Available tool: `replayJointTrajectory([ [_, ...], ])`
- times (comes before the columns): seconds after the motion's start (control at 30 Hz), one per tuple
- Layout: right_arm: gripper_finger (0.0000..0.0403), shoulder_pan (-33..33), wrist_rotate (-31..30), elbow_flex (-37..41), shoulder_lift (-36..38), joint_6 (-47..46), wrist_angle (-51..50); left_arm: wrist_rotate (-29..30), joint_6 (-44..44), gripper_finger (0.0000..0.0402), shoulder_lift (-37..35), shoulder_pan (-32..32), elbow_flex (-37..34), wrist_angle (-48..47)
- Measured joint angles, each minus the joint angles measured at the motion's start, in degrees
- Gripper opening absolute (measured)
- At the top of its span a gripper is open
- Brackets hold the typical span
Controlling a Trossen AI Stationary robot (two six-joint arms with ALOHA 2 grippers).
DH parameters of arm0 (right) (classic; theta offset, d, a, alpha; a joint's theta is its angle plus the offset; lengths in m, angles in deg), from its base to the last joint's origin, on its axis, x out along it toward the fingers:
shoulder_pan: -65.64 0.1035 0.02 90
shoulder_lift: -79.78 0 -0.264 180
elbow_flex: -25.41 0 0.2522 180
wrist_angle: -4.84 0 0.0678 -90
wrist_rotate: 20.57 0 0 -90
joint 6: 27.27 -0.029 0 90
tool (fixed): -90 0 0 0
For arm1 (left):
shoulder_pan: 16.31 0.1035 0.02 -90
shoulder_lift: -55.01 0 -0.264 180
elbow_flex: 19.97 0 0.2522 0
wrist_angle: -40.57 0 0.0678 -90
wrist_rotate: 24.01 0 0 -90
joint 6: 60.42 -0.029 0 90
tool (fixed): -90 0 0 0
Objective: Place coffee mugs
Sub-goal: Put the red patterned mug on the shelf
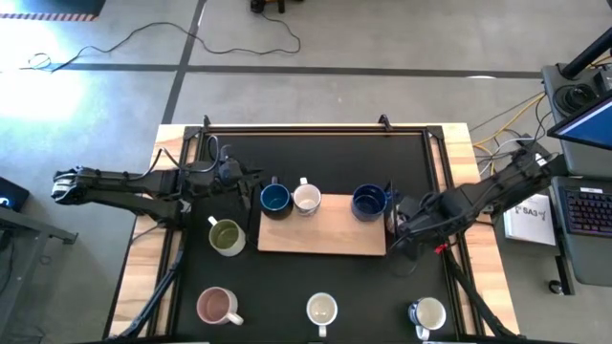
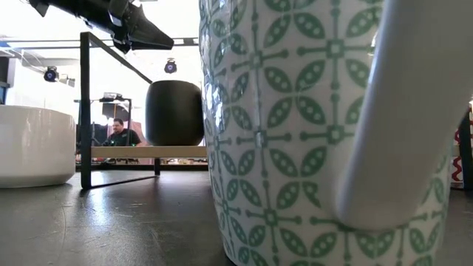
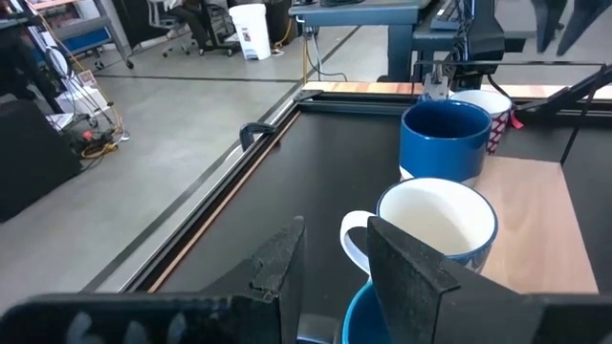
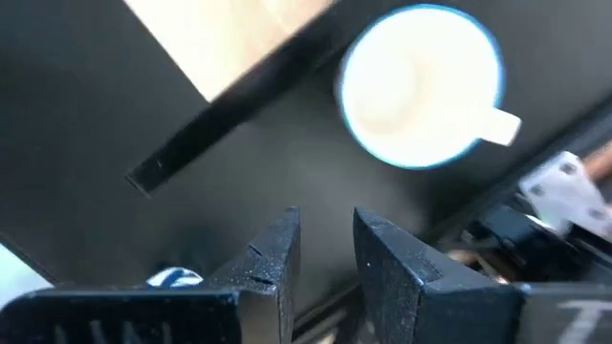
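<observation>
The left end effector [image 1: 251, 182] sits just beside the dark blue mug [image 1: 275, 199] at the board's [image 1: 325, 241] left corner. In the left wrist view its fingers [image 3: 411, 272] stand a little apart with nothing between them, that mug's rim just under them. The right end effector [image 1: 402, 222] hangs over the desk [image 1: 363, 153] just off the board's right edge, close to the second blue mug [image 1: 368, 202]. Its fingers [image 4: 277, 253] are likewise parted and empty, looking down on a white mug [image 4: 421, 86] standing on the dark mat.

Three mugs stand on the board: the dark blue one at the left corner, a white one [image 1: 307, 199] touching it or nearly so, and the blue one at the right end. I judge these placed.

Five remain on the mat: an olive mug [image 1: 227, 236] just left of the board, a pink one [image 1: 216, 306] at the front left, a patterned white one [image 1: 321, 310] at the front middle, a white one [image 1: 429, 313] at the front right, and a red-patterned white one just off the board's right end. So roughly half the work is left.

Count in view: eight mugs, namely two blue, one olive, one pink, four white. One board. An eighth mug shows clearly in the left wrist view.
</observation>
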Motion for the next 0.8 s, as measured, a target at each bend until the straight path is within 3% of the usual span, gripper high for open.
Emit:
replayJointTrajectory([
  [0.23, 0.0106, 0.0, -0.02, 8.59, 2.54, 1.22, 4.42, 0.0, 0.09, 0.0096, 0.0, 0.0, 0.0, 0.2],
  [0.5, 0.0138, -0.02, -0.88, 14.61, 3.09, 15.23, 8.5, 0.02, 1.95, 0.0096, 0.0, 0.0, 0.0, 0.2],
  [0.8, 0.0134, -0.03, -6.1, 17.09, 3.15, 22.35, 9.59, 0.02, 3.05, 0.0096, 0.0, 0.0, 0.0, 0.6],
])
